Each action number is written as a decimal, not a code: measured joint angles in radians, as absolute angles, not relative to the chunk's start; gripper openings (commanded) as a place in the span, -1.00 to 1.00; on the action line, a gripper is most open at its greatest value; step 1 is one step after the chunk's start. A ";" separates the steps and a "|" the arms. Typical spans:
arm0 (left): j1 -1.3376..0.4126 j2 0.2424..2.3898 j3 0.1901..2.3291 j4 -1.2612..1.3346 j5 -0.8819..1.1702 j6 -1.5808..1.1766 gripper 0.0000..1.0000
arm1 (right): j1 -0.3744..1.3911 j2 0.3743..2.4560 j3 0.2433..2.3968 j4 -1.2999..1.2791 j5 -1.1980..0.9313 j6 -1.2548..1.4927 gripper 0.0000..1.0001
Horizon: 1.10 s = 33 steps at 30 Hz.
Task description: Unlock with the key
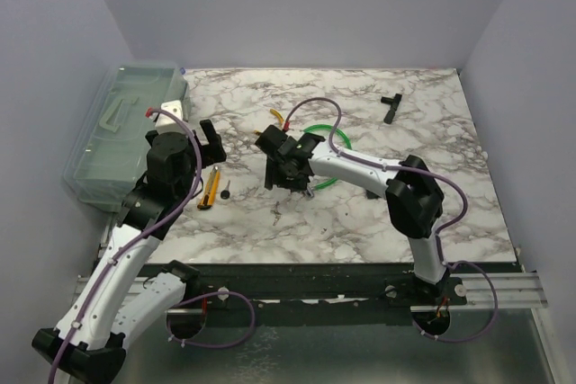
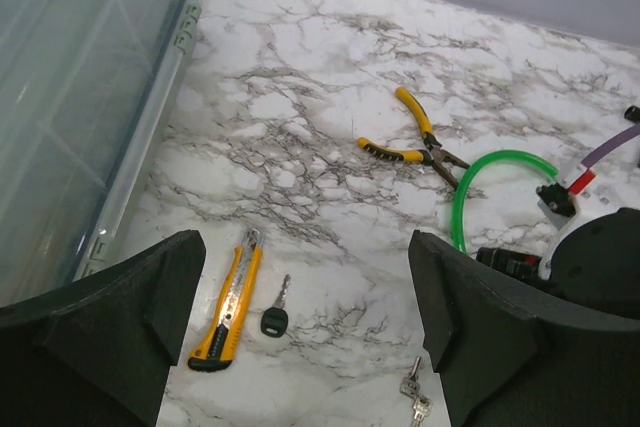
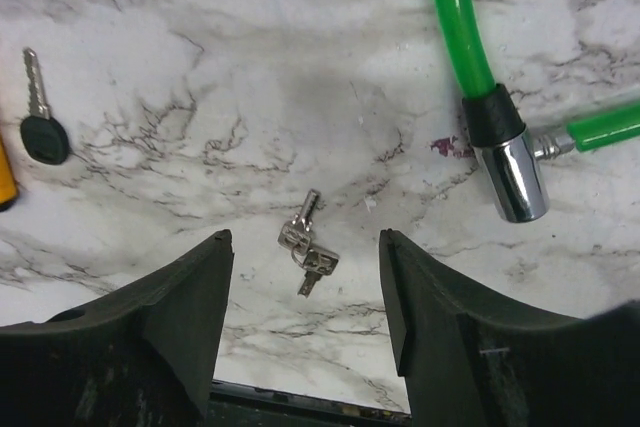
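Observation:
The key [image 3: 307,244] is a pair of tiny silvery keys on a ring, lying flat on the marble table [image 1: 360,222]. It also shows at the bottom of the left wrist view [image 2: 415,399]. My right gripper [image 3: 305,243] hovers right over it, open, with one finger on either side and nothing held. A green cable lock [image 3: 460,27] with a chrome cylinder [image 3: 512,175] lies just right of the key. My left gripper [image 2: 305,247] hangs open and empty above the table to the left [image 1: 211,141].
A yellow utility knife [image 2: 228,307] and a black-headed key [image 2: 274,319] lie left of the silvery keys. Yellow-handled pliers [image 2: 415,142] lie farther back. A clear plastic box [image 1: 126,132] stands at the left edge, and a black T-shaped tool [image 1: 390,105] lies at the back right.

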State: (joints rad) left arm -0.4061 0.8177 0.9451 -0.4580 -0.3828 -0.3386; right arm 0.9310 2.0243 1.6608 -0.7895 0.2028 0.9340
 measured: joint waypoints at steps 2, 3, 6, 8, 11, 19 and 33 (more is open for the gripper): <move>-0.405 0.786 0.945 -0.457 -0.396 -0.340 0.81 | 0.949 2.031 1.660 -0.809 0.205 0.943 0.28; -0.403 0.776 0.945 -0.457 -0.400 -0.340 0.81 | 0.957 2.036 1.660 -0.814 0.206 0.946 0.27; -0.398 0.764 0.945 -0.456 -0.409 -0.340 0.81 | 0.982 2.059 1.661 -0.825 0.209 0.962 0.22; -0.394 0.762 0.945 -0.456 -0.411 -0.341 0.81 | 0.992 2.079 1.661 -0.836 0.209 0.973 0.19; -0.392 0.765 0.945 -0.457 -0.411 -0.341 0.81 | 1.003 2.107 1.661 -0.842 0.208 0.986 0.15; -0.379 0.760 0.945 -0.456 -0.411 -0.344 0.81 | 1.023 2.180 1.715 -0.873 0.208 0.998 0.08; -0.358 0.743 0.945 -0.456 -0.410 -0.351 0.81 | 1.035 2.221 1.770 -0.913 0.209 0.983 -0.53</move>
